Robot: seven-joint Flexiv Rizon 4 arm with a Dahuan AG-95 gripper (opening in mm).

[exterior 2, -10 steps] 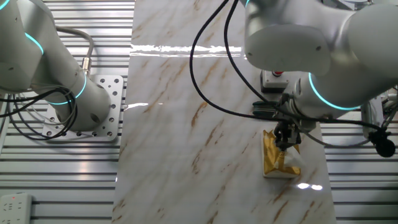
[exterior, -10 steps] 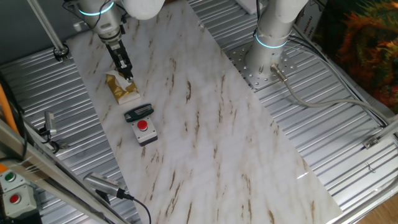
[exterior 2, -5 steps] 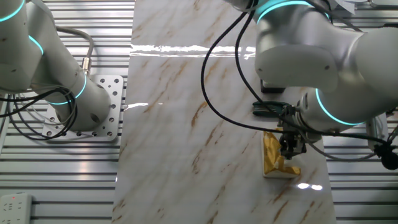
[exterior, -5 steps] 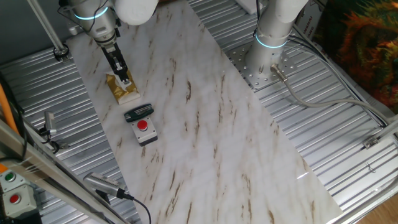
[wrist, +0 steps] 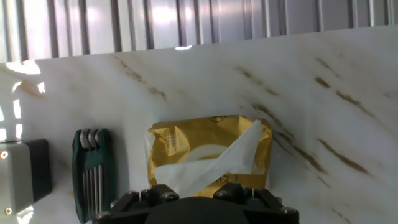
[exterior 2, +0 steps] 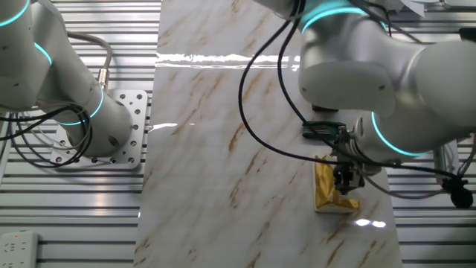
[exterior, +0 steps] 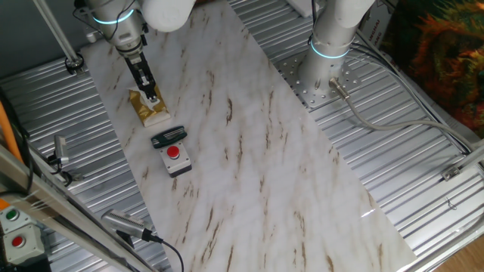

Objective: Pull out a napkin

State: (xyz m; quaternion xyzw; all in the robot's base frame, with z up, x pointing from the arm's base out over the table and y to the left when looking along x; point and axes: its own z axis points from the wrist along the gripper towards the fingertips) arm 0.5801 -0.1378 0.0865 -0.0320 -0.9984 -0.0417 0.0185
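The golden-yellow tissue packet (exterior: 147, 108) lies flat on the marble table (exterior: 249, 151), at its far left end. It also shows in the other fixed view (exterior 2: 325, 190) and in the hand view (wrist: 186, 138). The white creased napkin (wrist: 217, 160) comes out of the packet's slot and runs diagonally down to my fingers. My gripper (exterior: 153, 98) stands upright over the packet (exterior 2: 344, 184). In the hand view my gripper (wrist: 193, 190) has its jaws close together on the napkin's lower end.
A green hex key set (wrist: 92, 171) lies just beside the packet (exterior: 168, 137). A grey box with a red button (exterior: 175, 159) sits past it. A second arm's base (exterior: 325, 68) stands on the ribbed metal bench beside the table.
My gripper has shifted a little along the packet and settled low over its slot. The packet has not moved.
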